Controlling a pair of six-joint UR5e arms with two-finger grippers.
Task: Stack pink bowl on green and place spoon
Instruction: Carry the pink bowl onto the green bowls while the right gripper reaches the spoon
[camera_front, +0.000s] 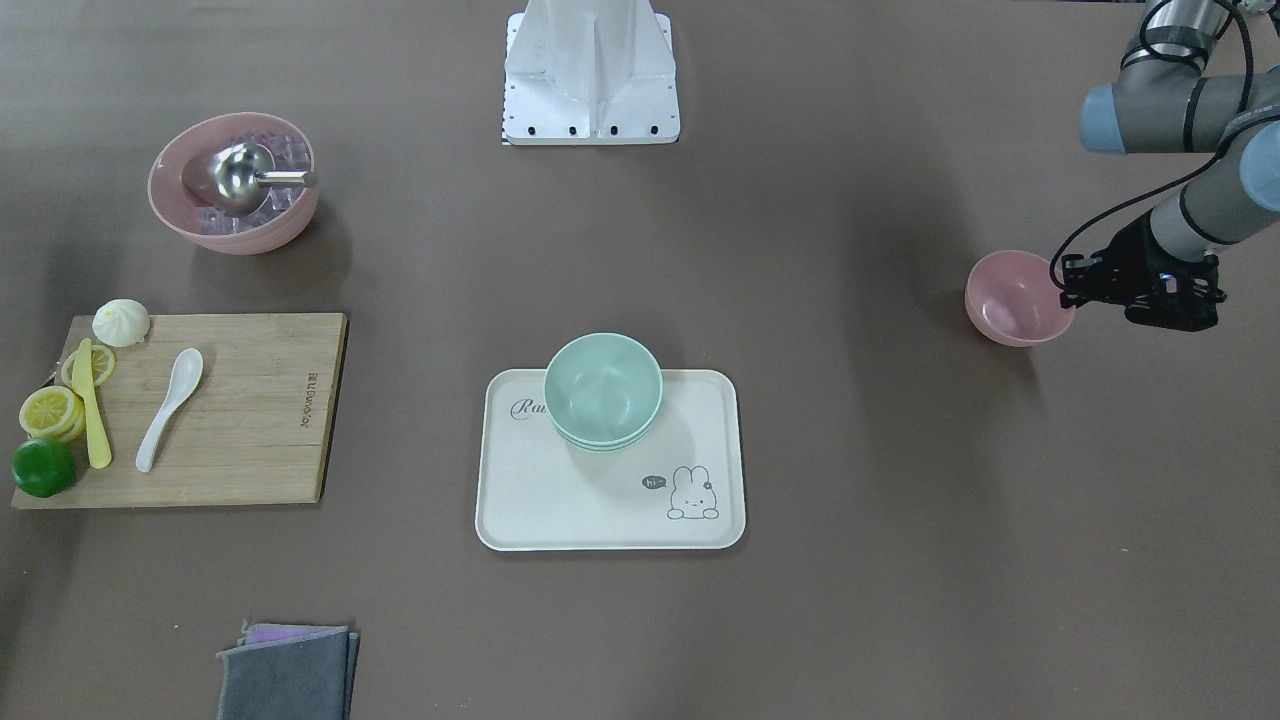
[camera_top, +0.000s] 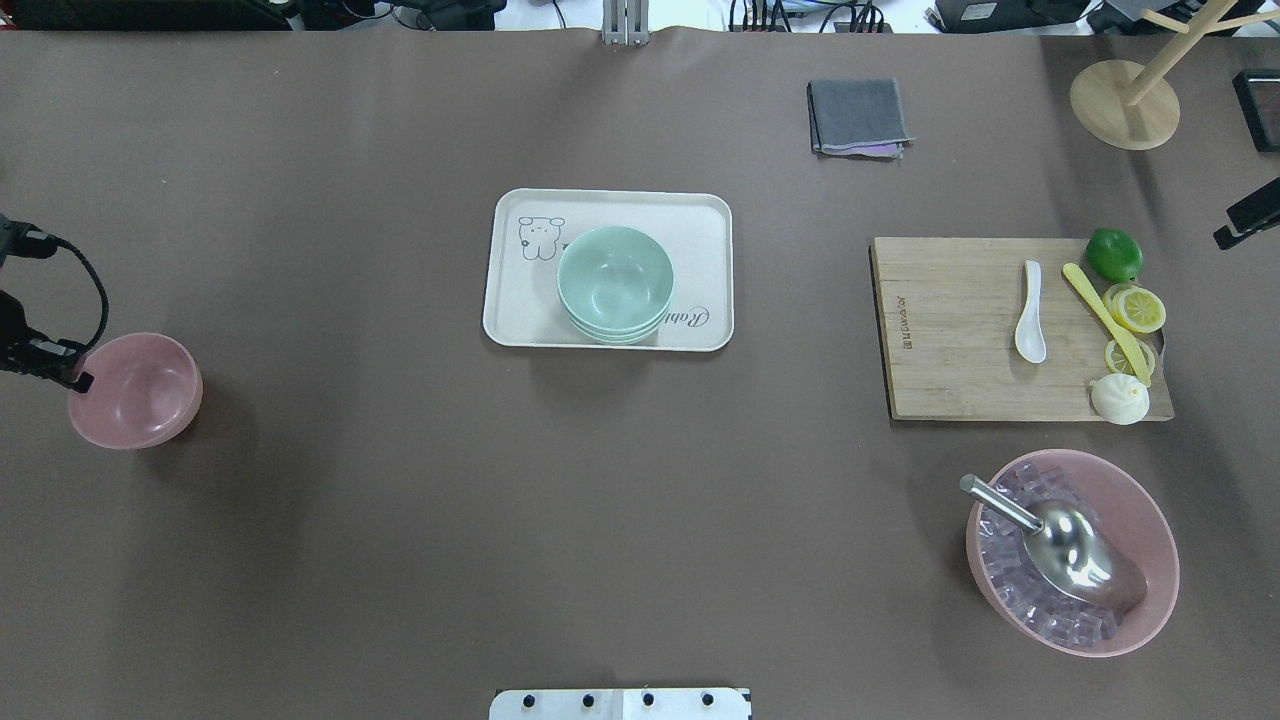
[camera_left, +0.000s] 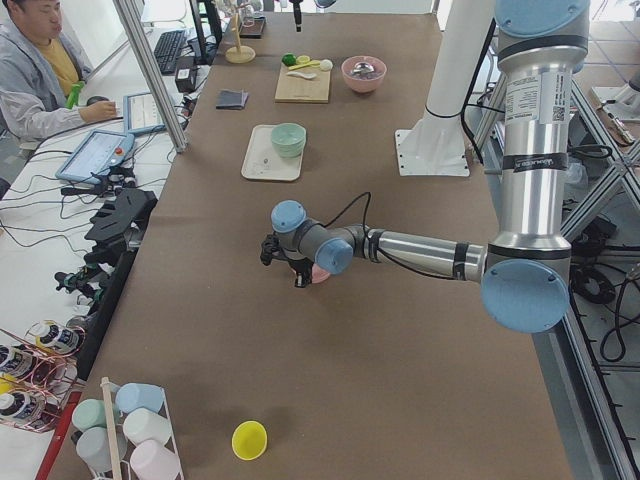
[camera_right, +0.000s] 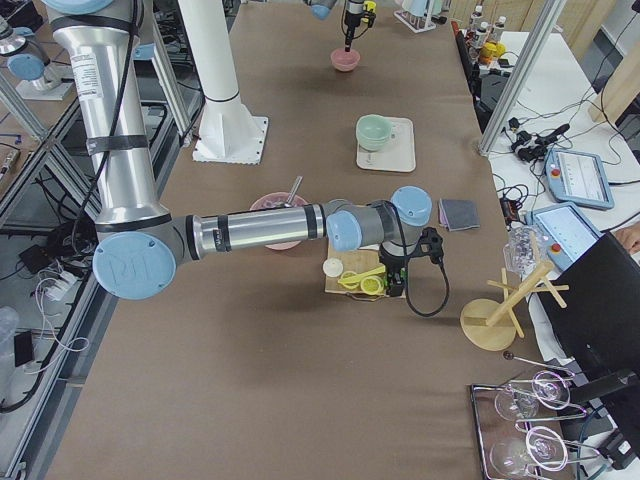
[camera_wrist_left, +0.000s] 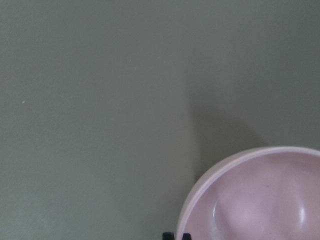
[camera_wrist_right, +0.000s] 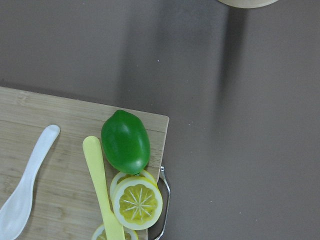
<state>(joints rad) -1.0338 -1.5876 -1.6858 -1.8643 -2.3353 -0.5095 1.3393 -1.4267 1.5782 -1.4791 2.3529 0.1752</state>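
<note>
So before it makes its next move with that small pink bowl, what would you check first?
1. Left tool at the rim of the small pink bowl: ok.
2. Tool shut firmly on that rim: ok.
3. Green bowls upright on the tray, top one empty: ok.
4. White spoon lying uncovered on the cutting board: ok.
5. Right tool beside the board, open: ok.
</note>
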